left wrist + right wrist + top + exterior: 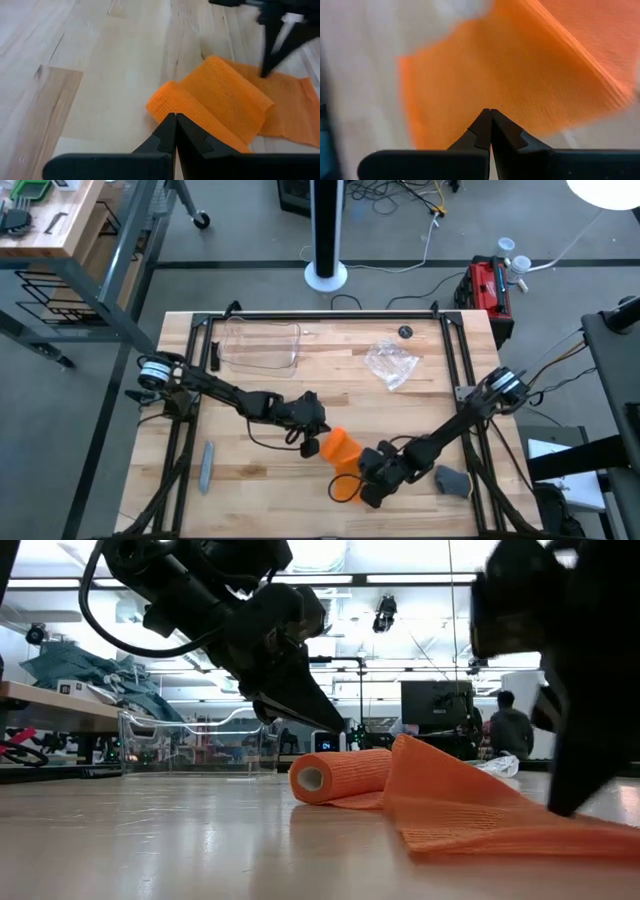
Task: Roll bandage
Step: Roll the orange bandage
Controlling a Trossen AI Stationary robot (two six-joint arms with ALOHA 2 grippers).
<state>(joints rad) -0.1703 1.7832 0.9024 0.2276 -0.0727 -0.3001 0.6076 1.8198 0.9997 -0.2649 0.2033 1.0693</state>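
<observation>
The orange bandage (342, 450) lies on the table's near middle. One end is wound into a small roll (325, 777). From it the strip rises in a hump and runs out flat (500, 825) on the wood. My left gripper (175, 116) is shut, slanting down just over the roll's end (167, 102). My right gripper (490, 111) is shut, its tips down on the flat strip, right of the roll in the high view. My left gripper has its shut tips right at the roll's near end (165, 107), slanting down from the table's left; I cannot tell whether they touch it. My right gripper presses its shut fingertips (263, 72) down on the flat strip (280, 87), slanting from the table's right. The strip lies on the wood under them.
A clear plastic container (262, 345) stands at the far left and a crinkled clear wrap (390, 365) at the far right. A grey bar (206, 465) lies near the left edge and a grey lump (452, 480) at the near right.
</observation>
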